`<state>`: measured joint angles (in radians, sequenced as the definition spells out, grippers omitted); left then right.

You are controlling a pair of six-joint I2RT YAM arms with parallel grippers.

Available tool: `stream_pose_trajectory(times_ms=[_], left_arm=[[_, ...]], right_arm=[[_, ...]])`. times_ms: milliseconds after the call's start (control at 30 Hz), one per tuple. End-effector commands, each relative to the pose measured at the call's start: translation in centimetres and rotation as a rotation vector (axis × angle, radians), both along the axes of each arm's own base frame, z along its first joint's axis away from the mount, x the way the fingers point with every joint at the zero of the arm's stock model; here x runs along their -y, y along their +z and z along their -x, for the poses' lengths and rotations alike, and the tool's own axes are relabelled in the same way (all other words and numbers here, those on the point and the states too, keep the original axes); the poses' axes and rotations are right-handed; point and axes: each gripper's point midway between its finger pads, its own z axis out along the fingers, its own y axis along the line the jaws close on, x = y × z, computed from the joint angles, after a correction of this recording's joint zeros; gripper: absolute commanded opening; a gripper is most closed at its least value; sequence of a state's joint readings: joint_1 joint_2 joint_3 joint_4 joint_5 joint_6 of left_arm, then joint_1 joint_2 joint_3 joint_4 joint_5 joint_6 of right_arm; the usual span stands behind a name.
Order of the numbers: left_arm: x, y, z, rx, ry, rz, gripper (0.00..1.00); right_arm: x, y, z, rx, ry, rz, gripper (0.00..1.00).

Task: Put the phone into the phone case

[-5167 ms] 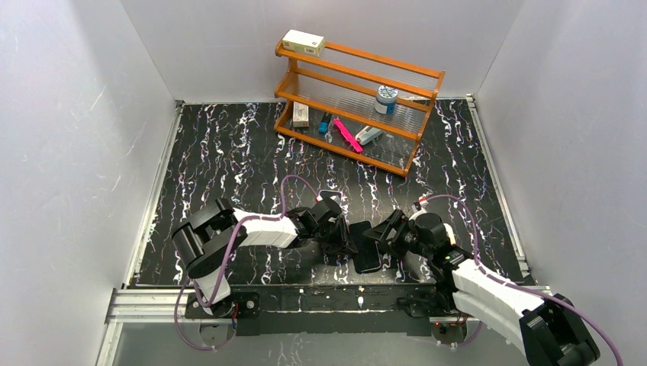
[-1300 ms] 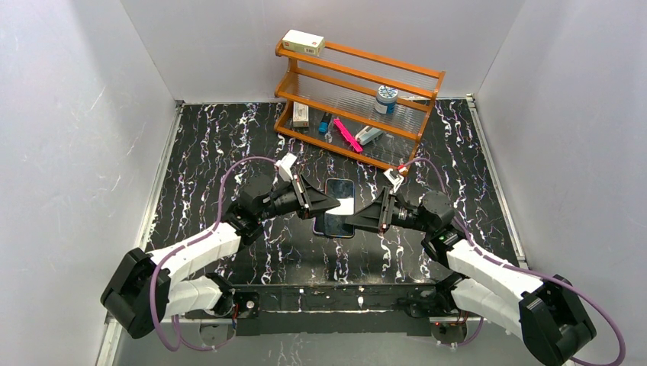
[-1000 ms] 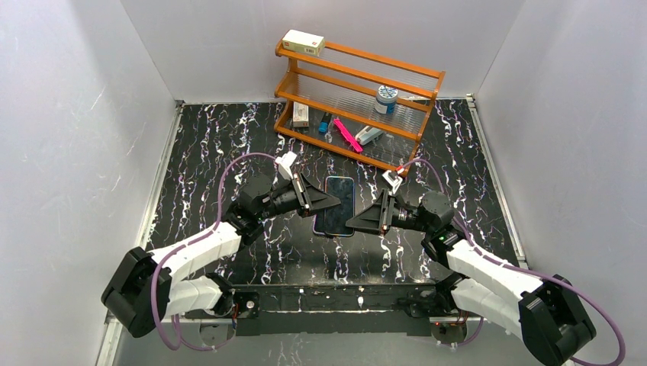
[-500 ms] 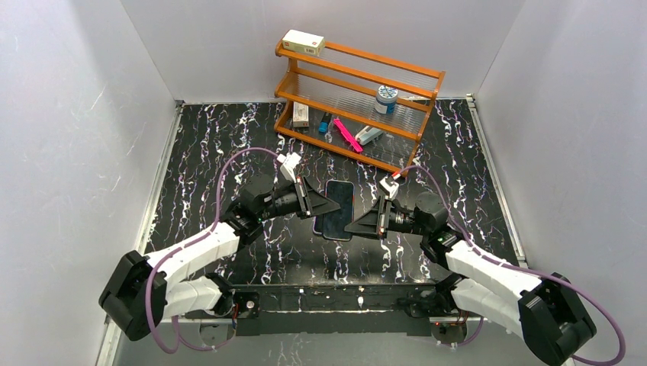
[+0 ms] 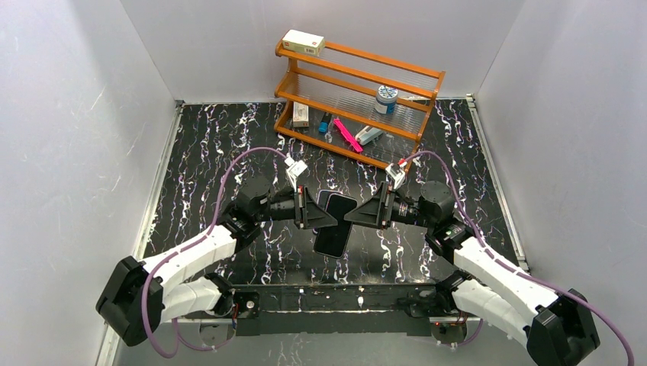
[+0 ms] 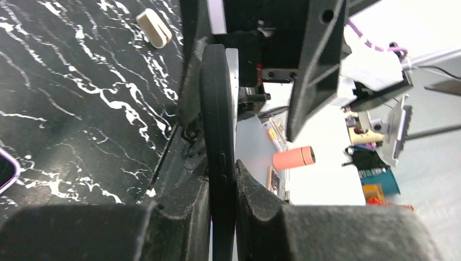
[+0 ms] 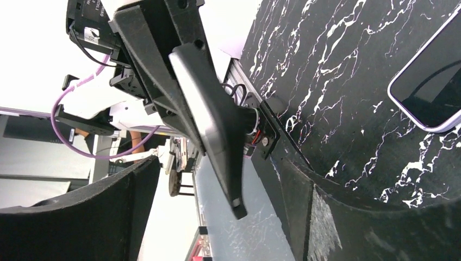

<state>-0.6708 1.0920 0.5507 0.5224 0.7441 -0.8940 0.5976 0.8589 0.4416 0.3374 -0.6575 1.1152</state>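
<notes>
Now that the right gripper (image 5: 353, 216) has opened wide, the case (image 5: 337, 203) hangs only in the left gripper (image 5: 326, 219), clamped edge-on high above the lavender phone (image 5: 332, 241). Whether the phone sits inside it cannot be told.

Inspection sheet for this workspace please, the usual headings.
Surface: black white-veined table.
Job's things: phone case held edge-on off the table; whether it is filled cannot be told.
Clutter: lavender-edged phone flat on the table; wooden rack holding box, jar, small items.
Grippers: left gripper shut on the phone case; right gripper open, straddling it without contact.
Cables: purple cables loop off both wrists.
Surroundings: white walls.
</notes>
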Motion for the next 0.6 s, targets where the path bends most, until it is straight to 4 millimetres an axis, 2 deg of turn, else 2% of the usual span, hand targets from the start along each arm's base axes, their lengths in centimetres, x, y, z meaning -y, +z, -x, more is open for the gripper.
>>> stream_pose_trajectory(times_ms=[0, 167, 367, 567], left_arm=[[-0.4, 4.3, 2.7, 0.125, -0.141, 0.121, 0.00], [-0.5, 4.2, 3.5, 0.101, -0.192, 0.121, 0.00], [-0.5, 3.5, 3.6, 0.057, -0.198, 0.109, 0.00], [-0.5, 2.7, 3.6, 0.024, -0.188, 0.096, 0.00]], right_arm=[[-0.1, 2.0, -0.2, 0.108, 0.022, -0.011, 0.88], [-0.5, 3.5, 0.1, 0.164, 0.069, -0.041, 0.83], [-0.6, 4.7, -0.2, 0.199, 0.063, -0.050, 0.64], [-0.6, 5.2, -0.3, 0.218, 0.061, -0.049, 0.50]])
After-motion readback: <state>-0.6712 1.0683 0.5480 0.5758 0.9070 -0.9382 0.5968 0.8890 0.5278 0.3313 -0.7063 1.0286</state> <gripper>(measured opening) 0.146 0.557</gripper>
